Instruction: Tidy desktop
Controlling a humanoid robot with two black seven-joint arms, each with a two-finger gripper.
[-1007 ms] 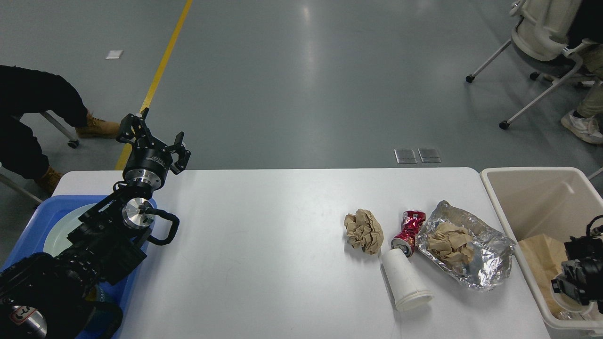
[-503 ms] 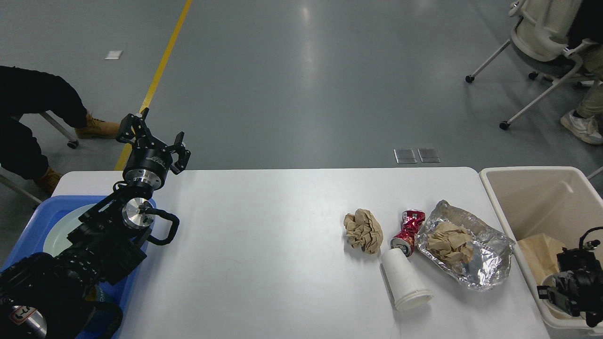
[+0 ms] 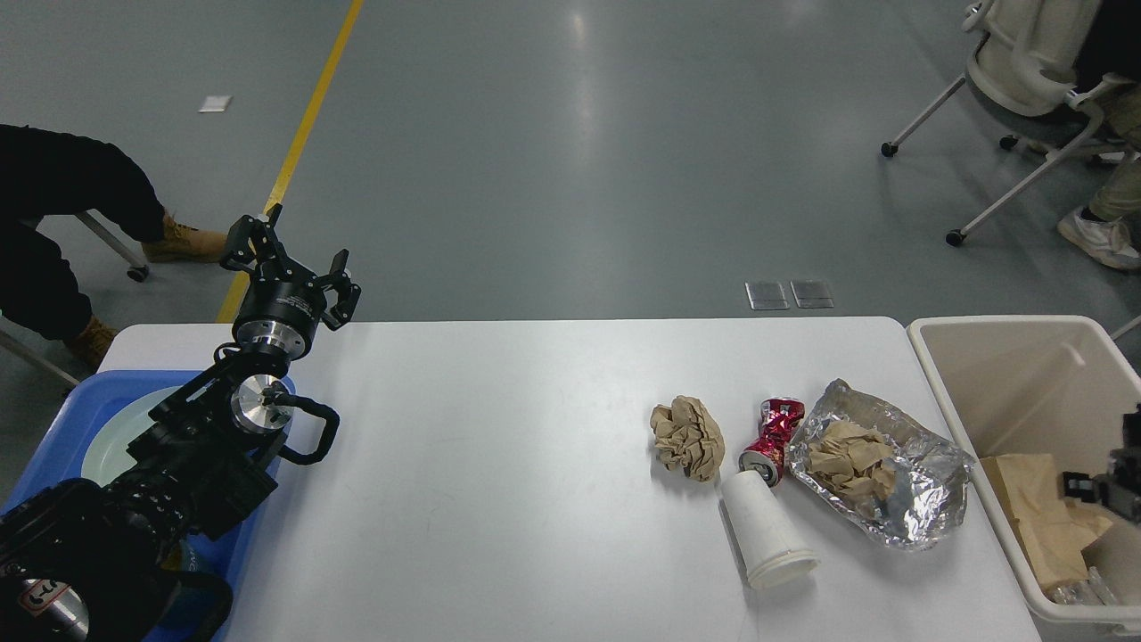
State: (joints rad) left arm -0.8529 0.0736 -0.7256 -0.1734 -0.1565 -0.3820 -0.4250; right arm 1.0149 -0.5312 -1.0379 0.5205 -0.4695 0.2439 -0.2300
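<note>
Near edge of the desktop (image 3: 499, 499) first: a white paper cup (image 3: 767, 532) lies on its side toward the near right corner, rim facing the near edge. Just beyond it, a crushed red can (image 3: 774, 432) touches the cup's base — a crumpled brown paper ball (image 3: 687, 437) sits just left of the can, and a sheet of foil (image 3: 891, 473) with brown paper on it lies just right. Off the right edge stands the beige bin (image 3: 998, 357), brown paper inside; the right gripper (image 3: 1110, 490) shows only as a dark sliver over it at the picture's edge, so I cannot tell how its jaws stand. At the left edge, a blue tray (image 3: 89, 392) holds a pale plate (image 3: 102, 446). Far left corner — the left gripper (image 3: 290, 267) is raised above it, jaws spread wide and holding nothing, the white tabletop below and stretching away to its right.
</note>
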